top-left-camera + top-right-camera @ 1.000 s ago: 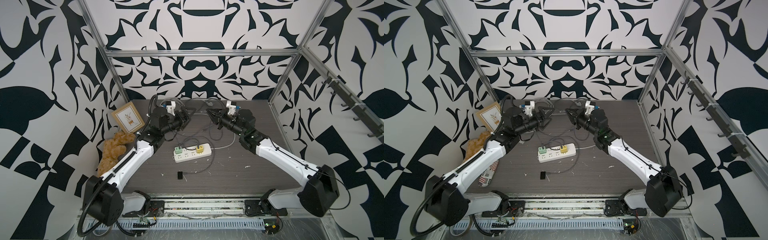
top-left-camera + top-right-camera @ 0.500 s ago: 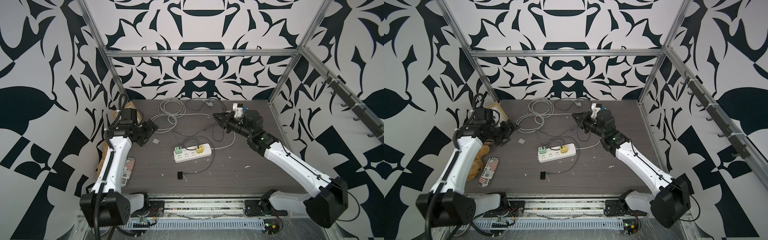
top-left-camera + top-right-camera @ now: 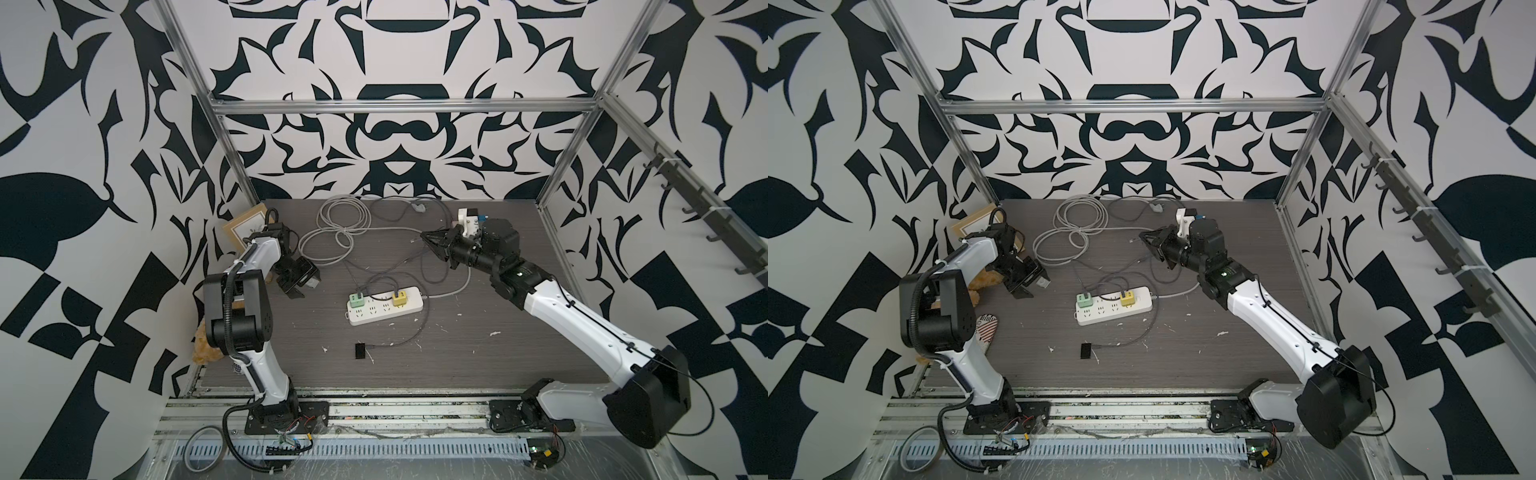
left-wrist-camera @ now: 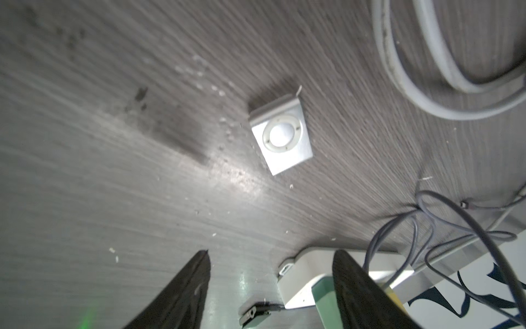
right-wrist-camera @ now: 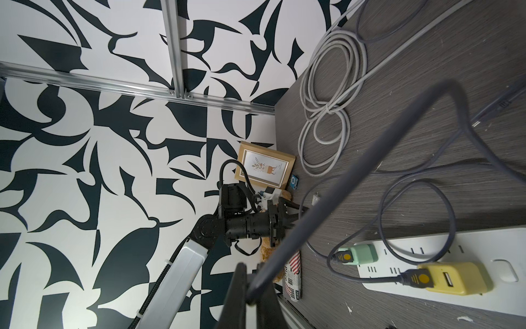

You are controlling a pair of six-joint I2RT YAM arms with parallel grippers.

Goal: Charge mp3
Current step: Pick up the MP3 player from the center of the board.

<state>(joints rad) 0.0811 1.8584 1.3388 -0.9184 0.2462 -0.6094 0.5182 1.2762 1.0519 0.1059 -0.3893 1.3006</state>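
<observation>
Another player (image 5: 294,181), a tiny bright-blue square, lies on the table by the corner of the picture frame (image 5: 264,168); it shows only in the right wrist view, and my left arm covers it in both top views. My left gripper (image 3: 305,286) (image 4: 271,253) is open and empty at the table's left side. It hovers beside the mp3, a silver square player (image 4: 280,139) (image 3: 1042,284) with a round control ring. My right gripper (image 3: 428,239) (image 5: 250,287) is shut on a dark grey cable (image 5: 355,176), held above the table at the back right.
A white power strip (image 3: 409,309) lies mid-table with a green charger (image 3: 356,300) and a yellow charger (image 3: 400,297) plugged in. A small black device (image 3: 360,350) lies nearer the front. Coiled grey cable (image 3: 336,232) sits at the back, a plush toy (image 3: 205,349) at the left edge.
My left arm has swung from the back middle to the left side, folded up, and its jaws have narrowed somewhat. My right gripper has barely moved, still shut on the cable.
</observation>
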